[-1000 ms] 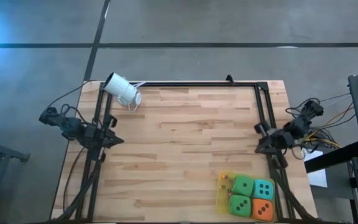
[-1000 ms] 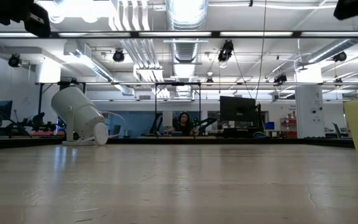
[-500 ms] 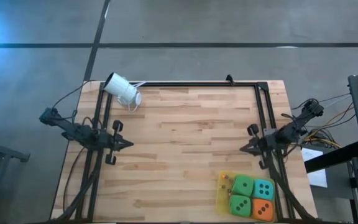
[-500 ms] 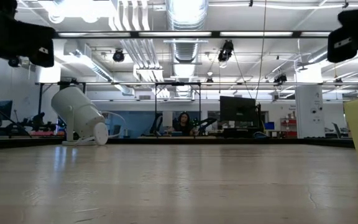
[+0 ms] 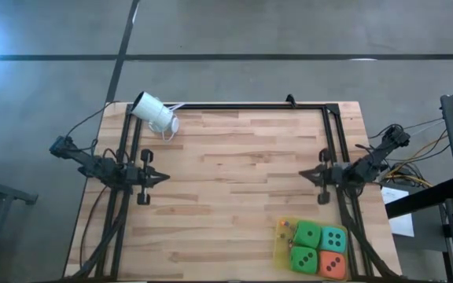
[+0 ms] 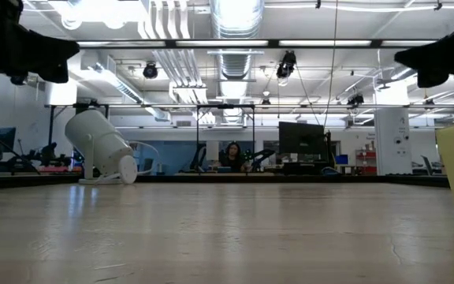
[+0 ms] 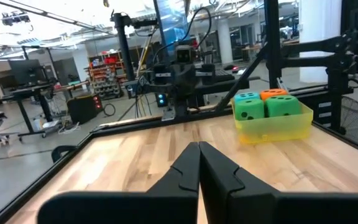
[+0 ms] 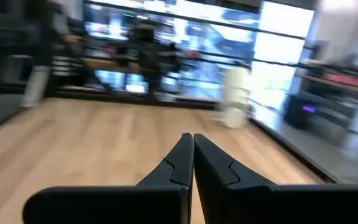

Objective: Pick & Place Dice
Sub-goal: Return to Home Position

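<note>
Item 1: left gripper (image 5: 160, 178). Fingers (image 7: 182, 171) pressed together tip to tip, nothing between them. Held over the left side of the table (image 5: 234, 157), tips aimed toward the table's middle.

Item 2: right gripper (image 5: 303, 174). Fingers (image 8: 213, 168) likewise closed on nothing. Held over the right side, tips aimed back at the left pair, the two pairs well apart with bare wood between. Both seen in the low view only as dark shapes high up, clear of the tabletop.

Item 3: dice, four. Green die (image 5: 308, 234), teal die (image 5: 334, 238), second green die (image 5: 303, 258), orange-red die (image 5: 332, 264), packed two by two inside the yellow bin (image 5: 278, 250). Near the right fingers, off to their side toward the table's front edge, not beneath them. Well apart from the left fingers, ahead of them and diagonally across the table. Tops of the dice above the bin's rim in the left wrist view.

Item 4: tiny coloured pieces (image 5: 284, 227). In the end of the bin nearer the left fingers. Too small to tell further.

Item 5: white cylindrical device (image 5: 154, 114). Tilted, at the far left corner, behind and beside the left fingers, far ahead of the right fingers.
</note>
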